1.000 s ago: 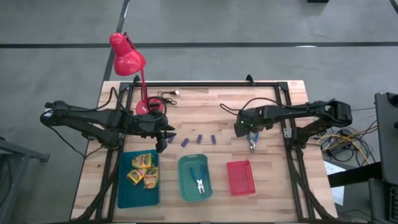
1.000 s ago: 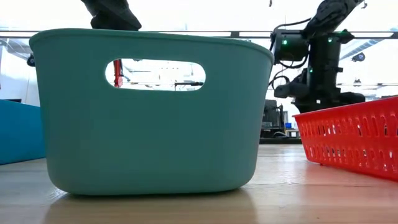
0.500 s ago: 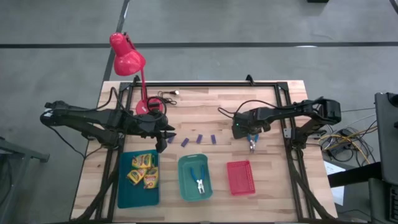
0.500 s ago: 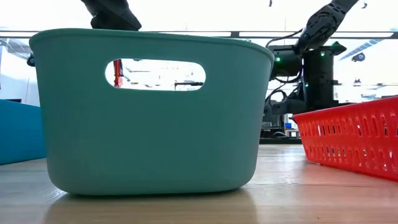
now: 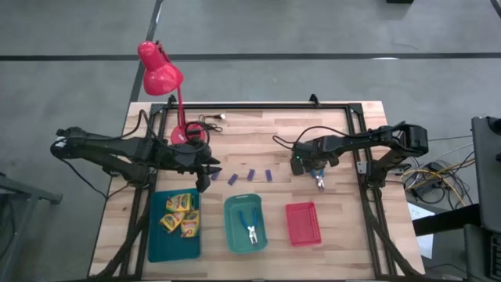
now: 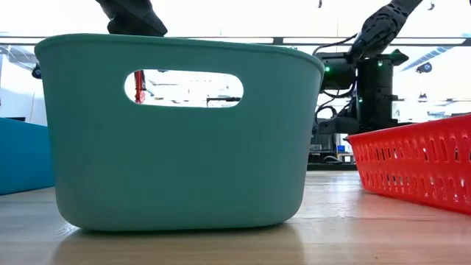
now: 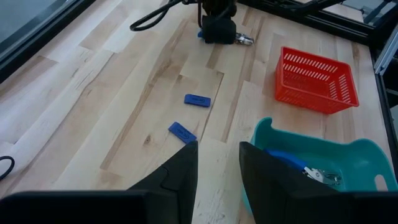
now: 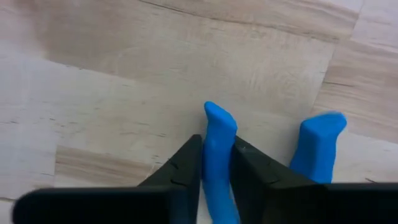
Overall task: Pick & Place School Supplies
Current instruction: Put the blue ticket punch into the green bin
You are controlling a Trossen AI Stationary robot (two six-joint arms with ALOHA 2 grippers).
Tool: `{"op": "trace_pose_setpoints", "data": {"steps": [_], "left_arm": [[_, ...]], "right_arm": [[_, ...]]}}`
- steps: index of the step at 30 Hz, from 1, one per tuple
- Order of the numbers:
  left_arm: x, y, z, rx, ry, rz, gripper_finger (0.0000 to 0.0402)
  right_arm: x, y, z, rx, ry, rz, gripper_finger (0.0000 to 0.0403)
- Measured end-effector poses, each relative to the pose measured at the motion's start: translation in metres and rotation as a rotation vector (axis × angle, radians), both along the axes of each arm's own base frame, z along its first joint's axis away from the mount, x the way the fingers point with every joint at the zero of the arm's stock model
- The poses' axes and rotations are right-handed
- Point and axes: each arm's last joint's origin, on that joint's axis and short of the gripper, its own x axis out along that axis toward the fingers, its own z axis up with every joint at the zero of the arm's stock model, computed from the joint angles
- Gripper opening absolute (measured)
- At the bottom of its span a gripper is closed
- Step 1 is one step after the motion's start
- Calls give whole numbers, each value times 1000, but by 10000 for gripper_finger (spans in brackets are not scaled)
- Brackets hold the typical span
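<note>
A teal tub [image 6: 176, 132] with an oval handle slot fills most of the view on the wooden table [image 6: 331, 228]. Beside the tub stands a red mesh basket [image 6: 416, 162]; behind that basket, a dark robot arm [image 6: 368, 81] descends.

Three crayon boxes [image 5: 179, 213], four purple blocks [image 5: 250, 175] on the wood — two blue-handled scissors [image 5: 250, 224], three trays [image 5: 302, 222].

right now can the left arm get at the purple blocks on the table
Probably yes. The left gripper hovers open just beside the purple blocks, which lie loose on bare wood with nothing between them. The right gripper is busy farther off, closed on the blue-handled tool.
</note>
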Motion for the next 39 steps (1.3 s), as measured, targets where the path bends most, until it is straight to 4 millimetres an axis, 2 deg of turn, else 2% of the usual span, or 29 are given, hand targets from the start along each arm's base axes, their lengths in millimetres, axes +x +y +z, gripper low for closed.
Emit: {"op": "trace_pose_setpoints", "data": {"steps": [3, 9, 16, 22, 31, 39], "left_arm": [[0, 0, 0, 0, 0, 0, 122], [0, 0, 0, 0, 0, 0, 122], [0, 0, 0, 0, 0, 0, 122], [0, 0, 0, 0, 1, 0, 122], [0, 0, 0, 0, 0, 0, 122], [0, 0, 0, 1, 0, 0, 122]], "right_arm": [[0, 0, 0, -1, 1, 2, 37], [0, 0, 1, -3, -3, 2, 36], [-8, 0, 13, -44, 13, -2, 36], [-7, -1, 40, -93, -25, 10, 36], [2, 0, 89, -136, -192, 52, 37], [20, 13, 125, -148, -313, 88, 38]]}}
